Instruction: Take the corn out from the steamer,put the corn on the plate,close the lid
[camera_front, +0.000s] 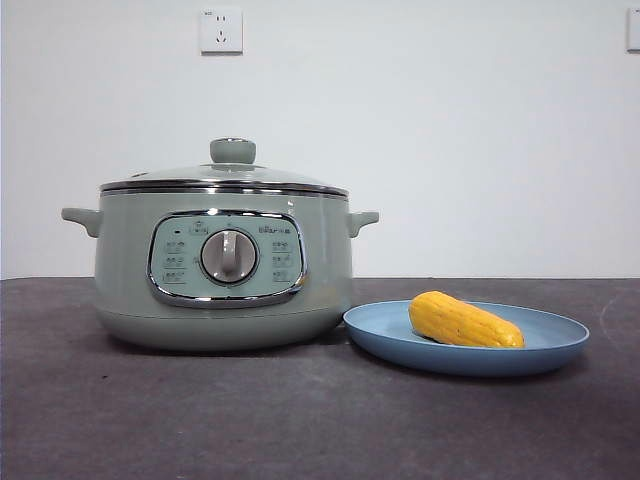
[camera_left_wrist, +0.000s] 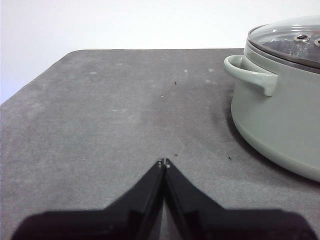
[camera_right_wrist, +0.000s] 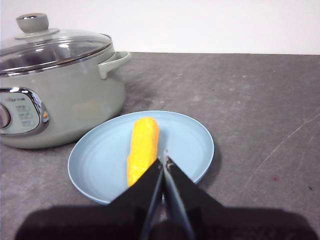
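Observation:
The yellow corn (camera_front: 464, 321) lies on the light-blue plate (camera_front: 560, 345), right of the sage-green steamer (camera_front: 222, 262). The glass lid (camera_front: 228, 172) with its green knob sits closed on the steamer. In the right wrist view the corn (camera_right_wrist: 142, 149) lies on the plate (camera_right_wrist: 190, 137) just beyond my right gripper (camera_right_wrist: 164, 161), which is shut and empty, with the steamer (camera_right_wrist: 65, 95) and lid (camera_right_wrist: 50, 47) behind. My left gripper (camera_left_wrist: 164, 162) is shut and empty over bare table, beside the steamer (camera_left_wrist: 280, 120). Neither arm shows in the front view.
The dark grey table (camera_front: 300, 420) runs to a white wall with a socket (camera_front: 221, 30). The steamer's side handle (camera_left_wrist: 250, 74) juts toward my left gripper's side. The table's far edge and corner (camera_left_wrist: 75, 52) show in the left wrist view.

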